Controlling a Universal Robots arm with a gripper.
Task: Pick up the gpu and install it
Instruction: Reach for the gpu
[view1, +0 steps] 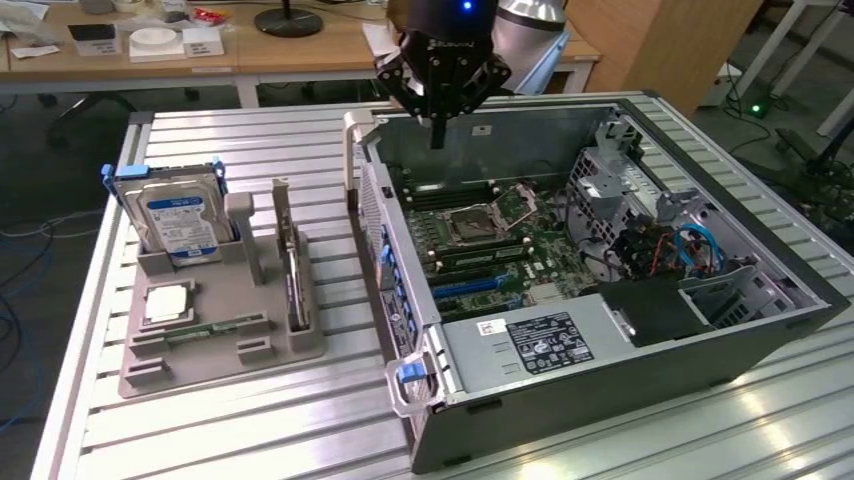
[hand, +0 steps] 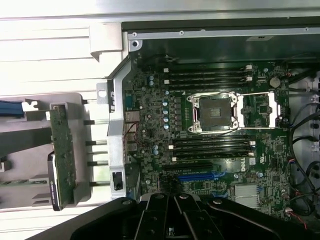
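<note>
The gpu (view1: 287, 262) stands on edge in a slot of the grey holder (view1: 220, 345), at the exterior view's left of the open computer case (view1: 587, 375). In the wrist view the gpu (hand: 62, 155) shows edge-on, a green board with a silver bracket end. My gripper (view1: 437, 138) hangs above the inside of the case, well apart from the gpu, its fingers pressed together and shut on nothing. The wrist view shows the gripper (hand: 172, 202) over the motherboard (hand: 215, 145), near a blue expansion slot (hand: 205, 176).
The holder also carries a silver hard drive with a blue label (view1: 180, 222), a square processor (view1: 167, 300) and a slim memory stick (view1: 214, 328). Cables and drive bays (view1: 674, 250) crowd the case's right side. A wooden desk (view1: 267, 50) stands behind the slatted table (view1: 267, 420).
</note>
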